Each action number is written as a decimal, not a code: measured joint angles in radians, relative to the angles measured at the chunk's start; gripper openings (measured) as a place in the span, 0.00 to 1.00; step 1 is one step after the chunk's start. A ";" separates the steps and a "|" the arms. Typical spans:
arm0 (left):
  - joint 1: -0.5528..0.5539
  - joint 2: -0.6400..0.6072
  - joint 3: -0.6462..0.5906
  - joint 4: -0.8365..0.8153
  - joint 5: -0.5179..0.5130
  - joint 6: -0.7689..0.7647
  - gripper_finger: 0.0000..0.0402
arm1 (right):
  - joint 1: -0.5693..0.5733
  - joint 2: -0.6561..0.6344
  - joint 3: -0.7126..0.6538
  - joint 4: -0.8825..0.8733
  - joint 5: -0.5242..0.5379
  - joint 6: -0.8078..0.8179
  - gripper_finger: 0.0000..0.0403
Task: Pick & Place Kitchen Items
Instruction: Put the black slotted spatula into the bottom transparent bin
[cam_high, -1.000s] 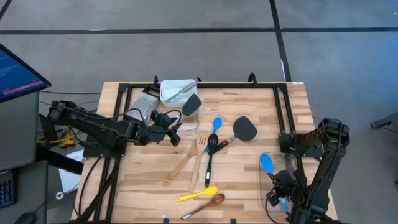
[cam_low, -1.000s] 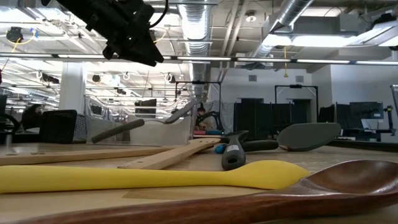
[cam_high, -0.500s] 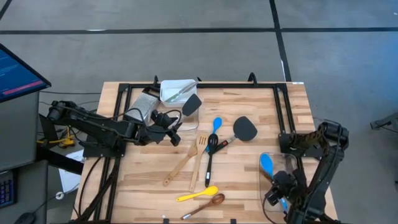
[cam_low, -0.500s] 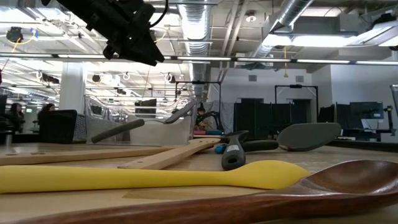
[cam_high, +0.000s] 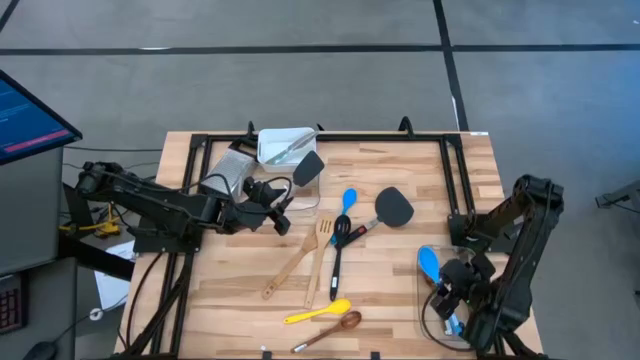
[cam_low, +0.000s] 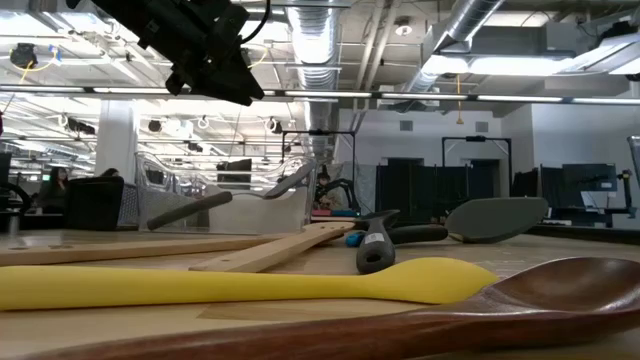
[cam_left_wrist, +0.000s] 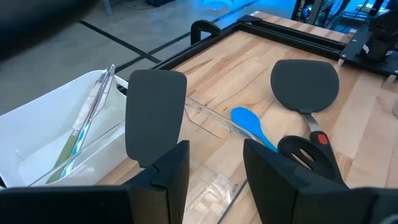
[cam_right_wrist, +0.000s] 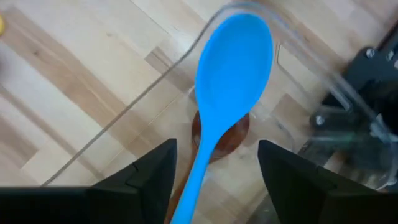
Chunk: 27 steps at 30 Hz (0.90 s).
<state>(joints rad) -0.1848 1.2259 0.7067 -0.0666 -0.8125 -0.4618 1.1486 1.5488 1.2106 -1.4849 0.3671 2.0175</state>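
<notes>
A blue spoon (cam_right_wrist: 233, 62) lies slanted in a clear tub (cam_high: 428, 322) at the table's near right. Its bowl (cam_high: 428, 262) lies within the tub's rim and its handle runs down inside. My right gripper (cam_right_wrist: 216, 149) hangs open above it, one finger on either side of the handle and clear of it. My left gripper (cam_left_wrist: 216, 149) hovers open at the far left, over a second clear tub (cam_high: 300, 198). A black spatula (cam_left_wrist: 155, 112) leans in that tub. Wooden, black, blue and yellow utensils lie loose on the table's middle.
A white tub (cam_high: 285, 145) holding a pale utensil stands at the far edge. Loose on the boards lie a wooden turner (cam_high: 300, 255), a black slotted spoon (cam_high: 338, 250), a blue spoon (cam_high: 348, 200), a black spatula (cam_high: 393, 205), a yellow spoon (cam_high: 318, 312) and a dark wooden spoon (cam_high: 335, 328).
My right gripper has opened and risen from the near-right tub, shifting a little toward the far edge. The blue spoon stays leaning in the tub.
</notes>
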 joint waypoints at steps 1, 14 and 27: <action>0.000 0.000 0.000 0.000 0.003 0.000 0.34 | -0.012 -0.018 0.000 0.000 0.002 -0.027 0.51; 0.000 0.000 0.000 -0.005 0.105 0.013 0.34 | -0.221 -0.242 0.000 0.035 0.122 -0.389 0.20; 0.002 0.000 0.000 -0.005 0.104 0.046 0.34 | -0.488 -0.311 0.000 0.317 0.164 -1.087 0.02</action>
<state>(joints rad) -0.1833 1.2259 0.7067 -0.0719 -0.7082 -0.4156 0.6601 1.2377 1.2106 -1.1683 0.5313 0.9305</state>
